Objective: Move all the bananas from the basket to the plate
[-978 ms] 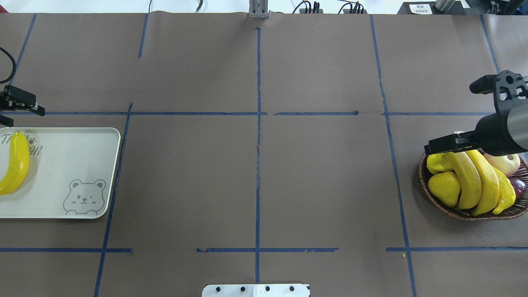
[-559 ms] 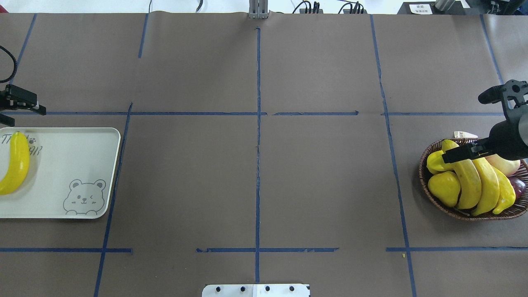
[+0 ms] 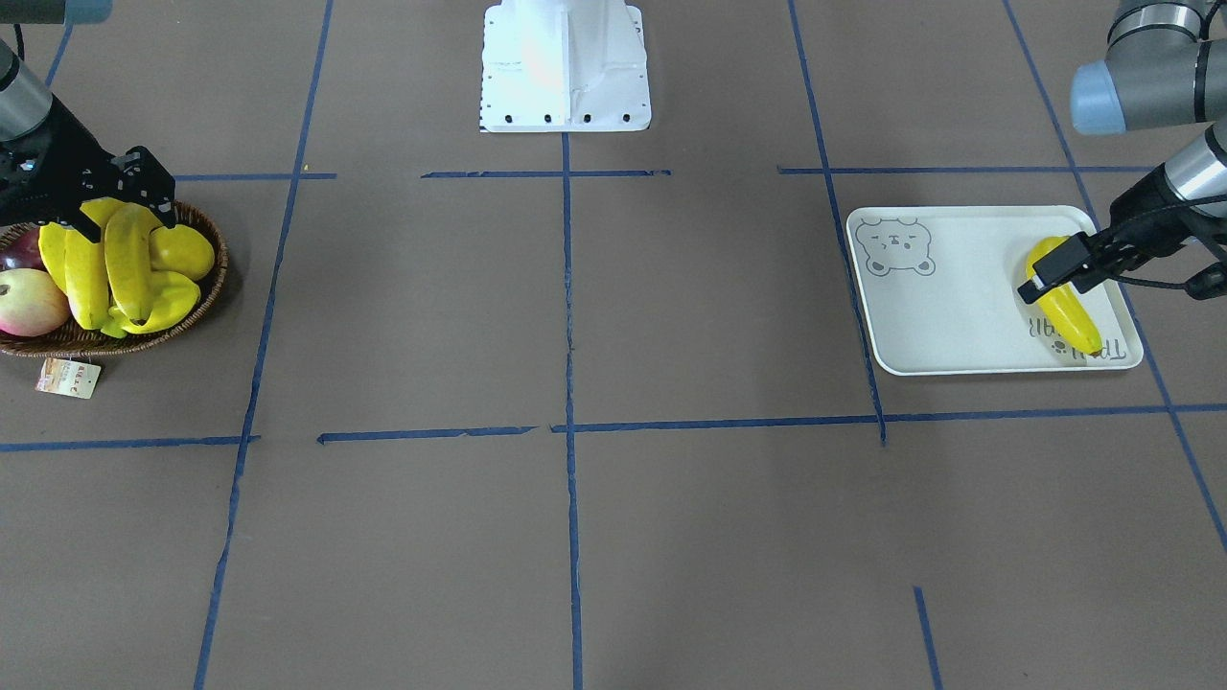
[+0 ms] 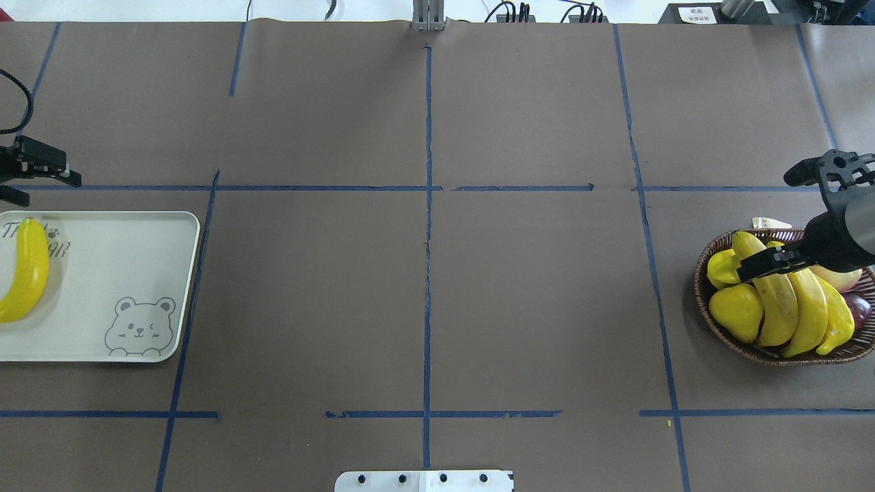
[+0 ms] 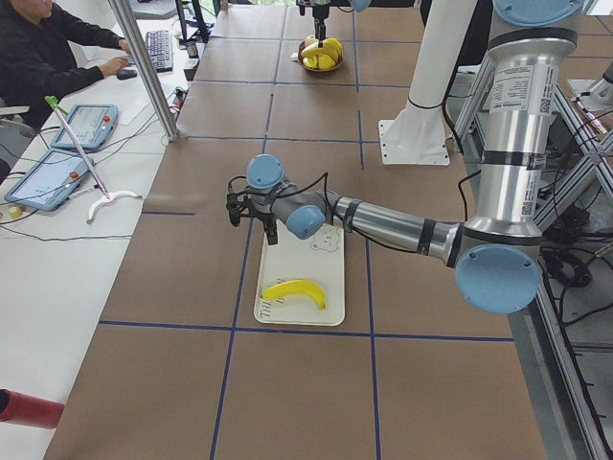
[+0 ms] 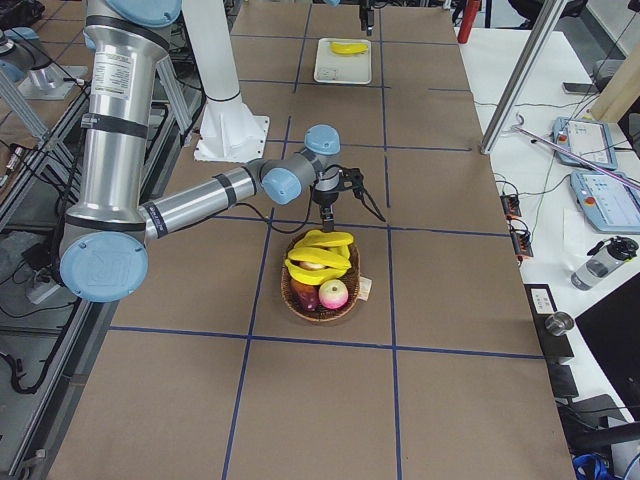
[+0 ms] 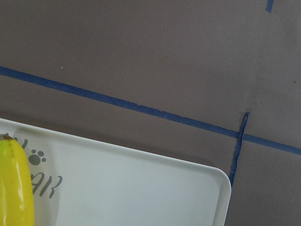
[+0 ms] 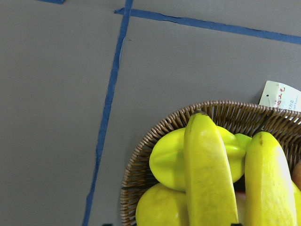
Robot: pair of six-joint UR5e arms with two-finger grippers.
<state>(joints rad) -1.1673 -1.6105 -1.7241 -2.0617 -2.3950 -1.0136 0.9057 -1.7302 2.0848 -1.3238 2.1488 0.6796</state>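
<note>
Open table (image 4: pixel 424 287) between basket (image 4: pixel 700 294) and plate (image 4: pixel 123 273); starfruit (image 4: pixel 719 270), pear (image 4: pixel 735 313) flank bananas (image 4: pixel 779 307); plate's bear half free.

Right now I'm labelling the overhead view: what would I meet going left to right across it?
Lone banana on the plate → bear print → centre tape line → rim of the basket → bananas in it.
</note>
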